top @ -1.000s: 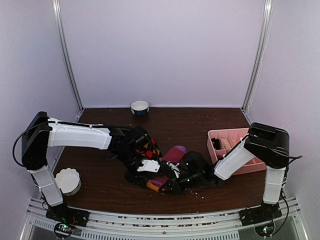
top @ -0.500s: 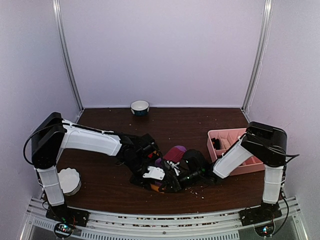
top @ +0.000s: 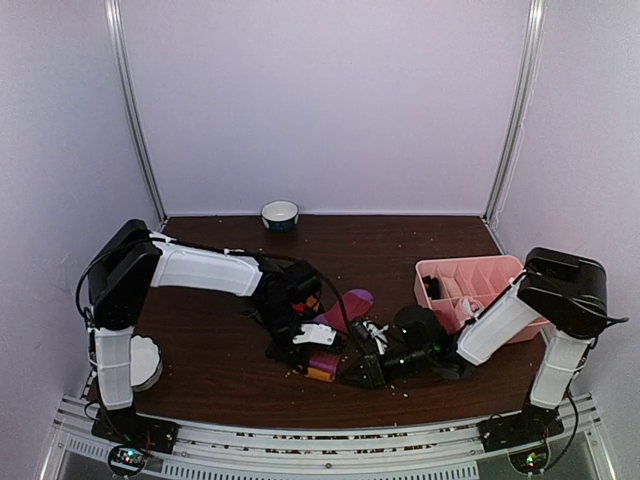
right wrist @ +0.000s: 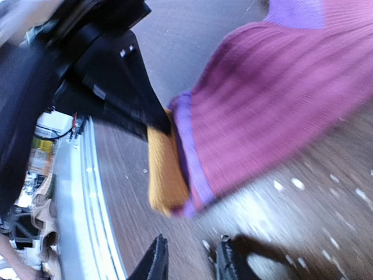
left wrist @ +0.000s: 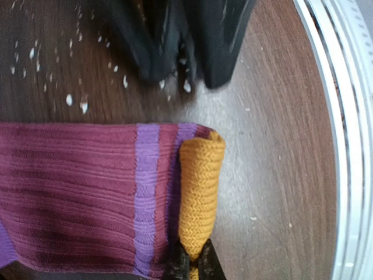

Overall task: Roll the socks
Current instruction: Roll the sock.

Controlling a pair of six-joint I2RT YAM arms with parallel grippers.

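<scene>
No writing, label, brand mark, number or sign can be read in any of the views. A yellow-and-white patch (right wrist: 44, 143) at the left edge of the right wrist view is too blurred to tell whether it carries print.

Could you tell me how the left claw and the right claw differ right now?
The left claw is shut, pinching the orange end of the striped sock; the right claw is open and empty. Left touches fabric; right stops short of it. Both face that end.
</scene>
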